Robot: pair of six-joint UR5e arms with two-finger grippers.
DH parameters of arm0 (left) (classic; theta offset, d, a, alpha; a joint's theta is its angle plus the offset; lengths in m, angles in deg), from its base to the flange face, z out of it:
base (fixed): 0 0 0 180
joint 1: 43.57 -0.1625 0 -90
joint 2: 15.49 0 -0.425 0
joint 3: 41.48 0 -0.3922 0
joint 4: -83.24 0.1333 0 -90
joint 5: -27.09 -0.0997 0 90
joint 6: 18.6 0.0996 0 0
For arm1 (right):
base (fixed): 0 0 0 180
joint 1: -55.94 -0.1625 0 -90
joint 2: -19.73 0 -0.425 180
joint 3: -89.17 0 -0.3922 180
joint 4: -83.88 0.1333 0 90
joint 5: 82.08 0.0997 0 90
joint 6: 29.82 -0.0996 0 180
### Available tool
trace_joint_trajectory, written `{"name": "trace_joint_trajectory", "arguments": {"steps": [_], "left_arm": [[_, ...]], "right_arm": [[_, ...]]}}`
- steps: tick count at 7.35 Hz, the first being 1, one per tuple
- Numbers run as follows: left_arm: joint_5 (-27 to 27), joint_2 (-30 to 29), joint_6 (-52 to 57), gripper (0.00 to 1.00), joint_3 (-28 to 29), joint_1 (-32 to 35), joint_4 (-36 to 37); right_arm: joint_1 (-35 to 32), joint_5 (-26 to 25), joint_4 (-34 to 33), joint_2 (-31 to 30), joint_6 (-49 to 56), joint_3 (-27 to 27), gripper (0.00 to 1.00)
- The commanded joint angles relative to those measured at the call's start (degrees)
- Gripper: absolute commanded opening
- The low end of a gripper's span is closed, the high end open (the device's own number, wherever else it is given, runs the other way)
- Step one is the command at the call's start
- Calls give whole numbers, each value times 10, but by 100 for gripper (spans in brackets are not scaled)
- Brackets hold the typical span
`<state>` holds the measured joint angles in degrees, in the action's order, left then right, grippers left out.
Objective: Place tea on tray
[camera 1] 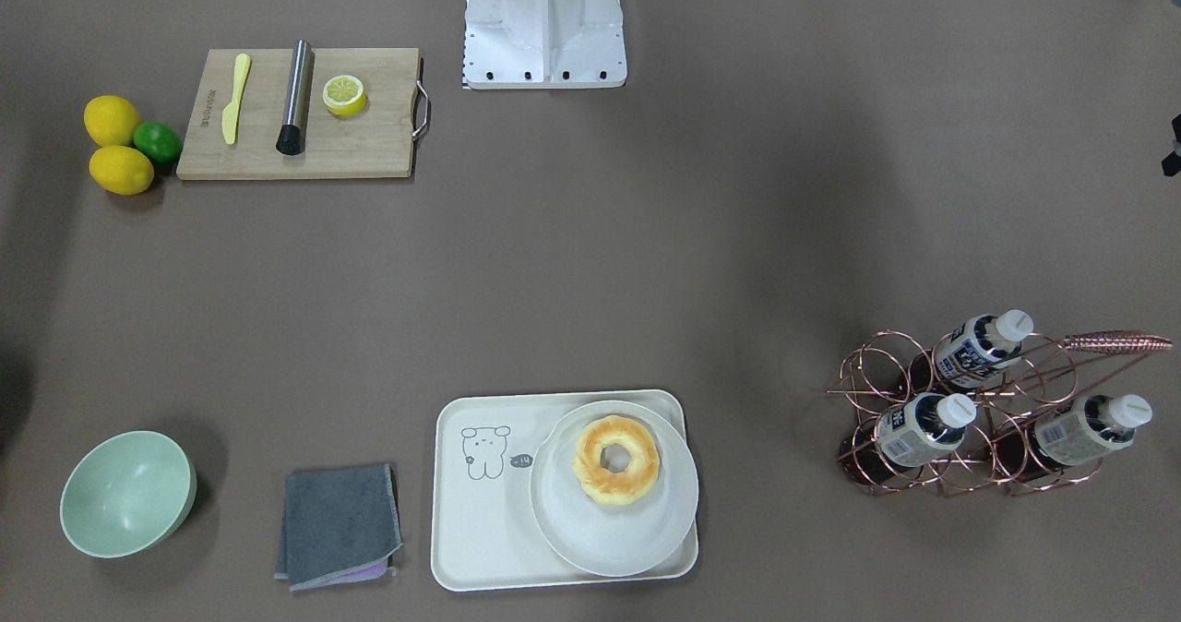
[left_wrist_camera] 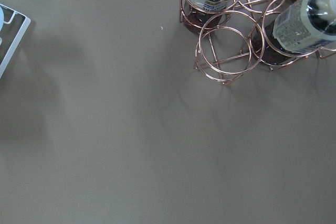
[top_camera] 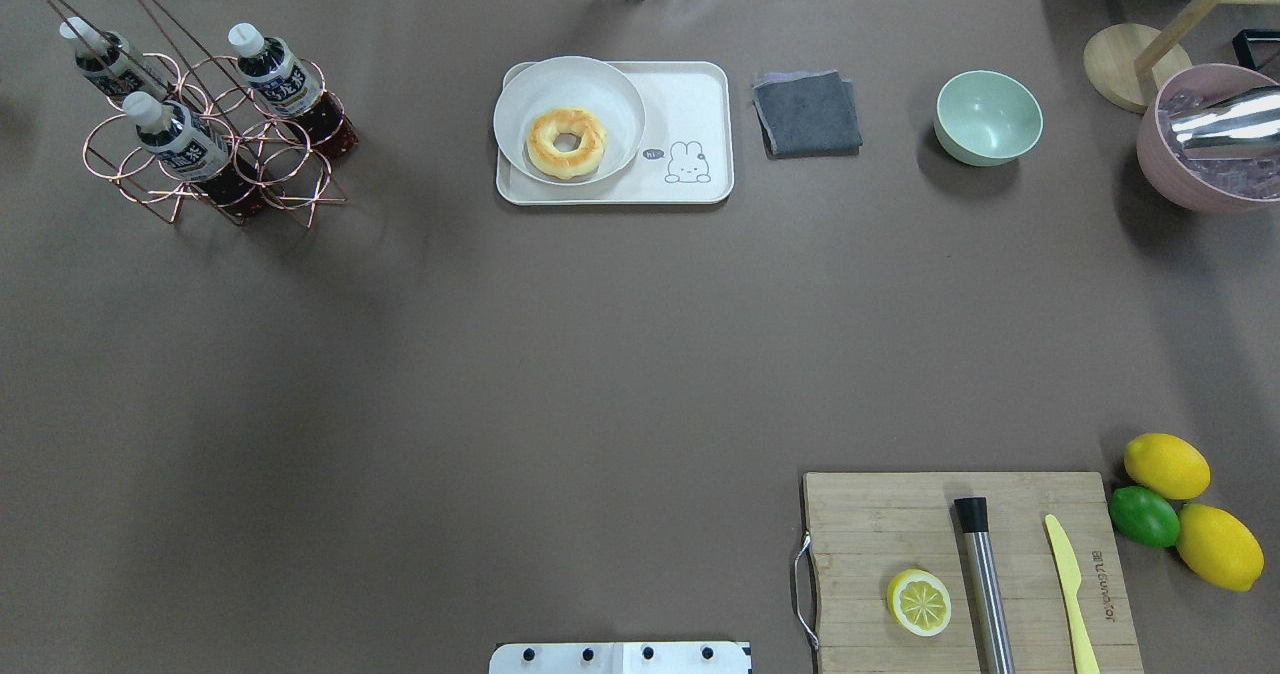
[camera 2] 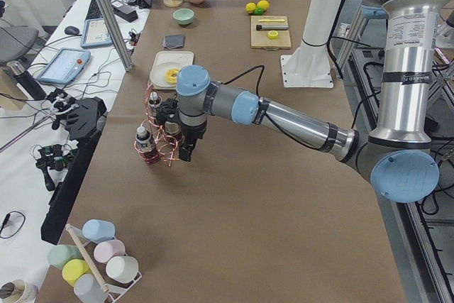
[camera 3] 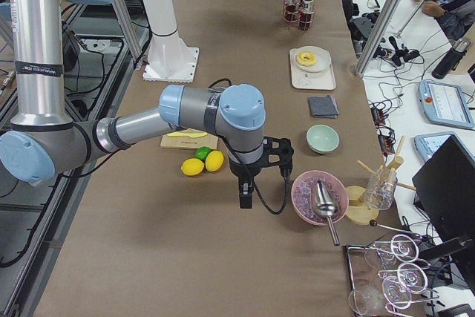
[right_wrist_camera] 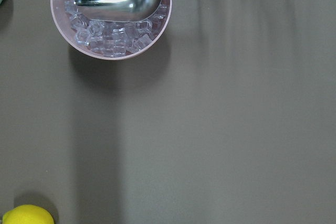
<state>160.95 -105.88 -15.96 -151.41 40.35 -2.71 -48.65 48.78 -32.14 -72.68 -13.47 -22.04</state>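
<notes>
Three tea bottles stand upright in a copper wire rack (camera 1: 960, 419): one tea (camera 1: 980, 345) at the back, one (camera 1: 923, 425) in front, one (camera 1: 1089, 428) beside it. They also show in the overhead view (top_camera: 180, 139) and the left wrist view (left_wrist_camera: 304, 19). The cream tray (camera 1: 480, 520) with the bear drawing holds a round white plate (camera 1: 614, 534) with a doughnut (camera 1: 616, 460). My left gripper (camera 2: 186, 151) hangs above the table beside the rack. My right gripper (camera 3: 245, 200) hangs near the pink ice bowl. I cannot tell whether either is open or shut.
A wooden cutting board (camera 1: 369, 142) carries a lemon half, a yellow knife and a metal muddler. Two lemons and a lime (camera 1: 157, 142) lie beside it. A green bowl (camera 1: 127, 493), a grey cloth (camera 1: 339, 522) and a pink ice bowl (top_camera: 1200, 154) with a scoop stand along the far side.
</notes>
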Motion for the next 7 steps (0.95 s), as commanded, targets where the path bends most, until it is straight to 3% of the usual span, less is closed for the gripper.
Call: {"name": "trace_joint_trajectory", "arguments": {"steps": [1, 5, 7], "left_arm": [[-1, -1, -37, 98, -9, -9, -4], [-26, -1, -70, 97, -14, -25, -25], [-25, 7, -78, 97, -13, -39, -78]], "right_arm": [[0, 1, -1, 0, 0, -3, 100], [-1, 4, 0, -1, -1, -2, 100], [0, 5, 0, -1, -1, -2, 100]]}}
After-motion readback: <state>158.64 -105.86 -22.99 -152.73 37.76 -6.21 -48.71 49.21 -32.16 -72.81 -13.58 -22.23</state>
